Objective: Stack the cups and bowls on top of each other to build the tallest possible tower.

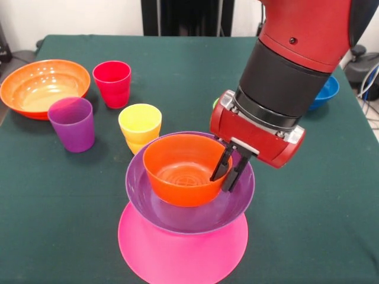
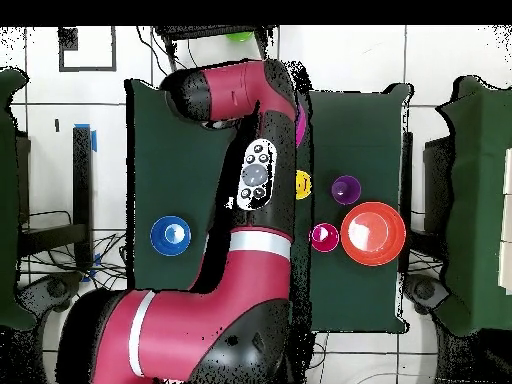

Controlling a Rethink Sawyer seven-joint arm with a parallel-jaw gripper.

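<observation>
Tower (image 1: 185, 236) has 2 bowls on a pink plate; fingers (image 1: 235, 170) pinch small orange bowl (image 1: 180, 168) rim atop it; 3 cups (image 1: 140, 125), 2 bowls left.

Non-task stuff only: dark green cloth-covered surface (image 1: 71, 236) carries everything. Behind it in the front view, a black stand or column (image 1: 186, 18) against a pale wall (image 1: 71, 15). Cables (image 1: 367, 83) hang off the right edge, next to some dark gear I can't identify. Overhead: white tiled floor (image 2: 340, 60) around the surface, blue tape marks (image 2: 92, 135) on the floor at left, more cables (image 2: 100, 262) at lower left.
</observation>
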